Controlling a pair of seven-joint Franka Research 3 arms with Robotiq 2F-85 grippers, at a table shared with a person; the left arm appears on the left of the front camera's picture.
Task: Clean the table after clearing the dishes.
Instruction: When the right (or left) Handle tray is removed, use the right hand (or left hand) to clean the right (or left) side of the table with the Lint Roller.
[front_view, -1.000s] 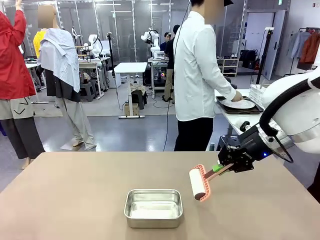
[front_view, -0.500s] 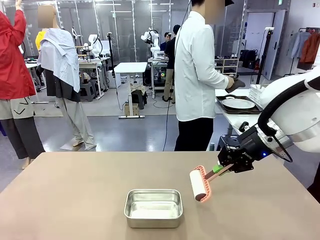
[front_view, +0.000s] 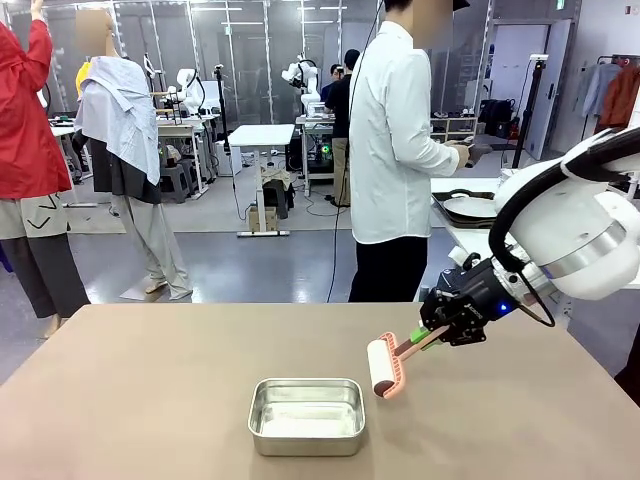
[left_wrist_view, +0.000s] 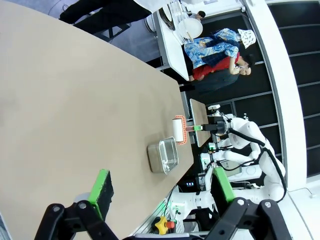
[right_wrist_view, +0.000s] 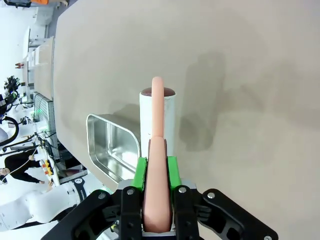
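The pan (front_view: 306, 415) sits on the table (front_view: 150, 380), near its front edge and about midway across. Just right of the pan and slightly behind it is the roller (front_view: 382, 368) (touching the tabletop or just over it, I cannot tell). Its handle runs back and right into the right gripper (front_view: 432, 335). Behind the pan, past the table's far edge, stands a person (front_view: 395, 150). Farther back and right of the pan, a plate (front_view: 470, 206) lies on a tray (front_view: 441, 198) on a side table (front_view: 468, 240).
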